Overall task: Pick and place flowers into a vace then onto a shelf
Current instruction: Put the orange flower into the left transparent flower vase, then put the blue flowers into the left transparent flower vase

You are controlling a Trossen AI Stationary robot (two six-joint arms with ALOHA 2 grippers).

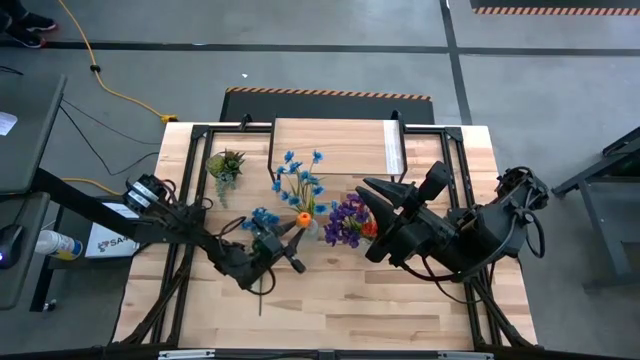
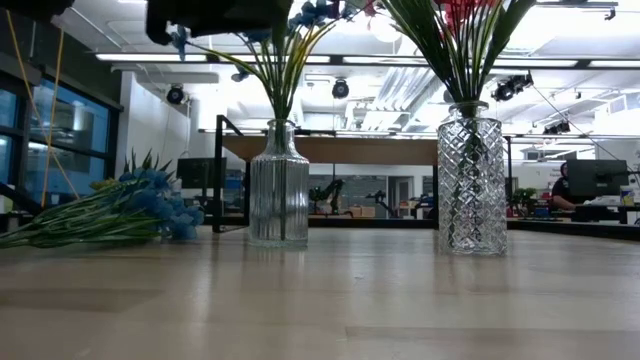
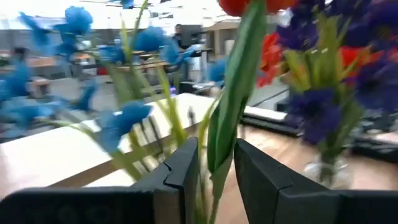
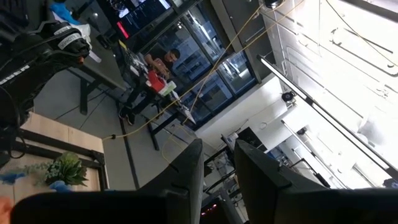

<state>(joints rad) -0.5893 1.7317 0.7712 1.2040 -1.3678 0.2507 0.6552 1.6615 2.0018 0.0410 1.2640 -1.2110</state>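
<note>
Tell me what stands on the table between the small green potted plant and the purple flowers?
In the high view, the blue flowers stand between the potted plant and the purple flowers, with one orange bloom low among them.

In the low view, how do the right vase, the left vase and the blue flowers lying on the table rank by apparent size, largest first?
1. right vase
2. left vase, slightly smaller; the vases look close in size.
3. blue flowers lying on the table: long but low, so the rank is unsure.
</note>
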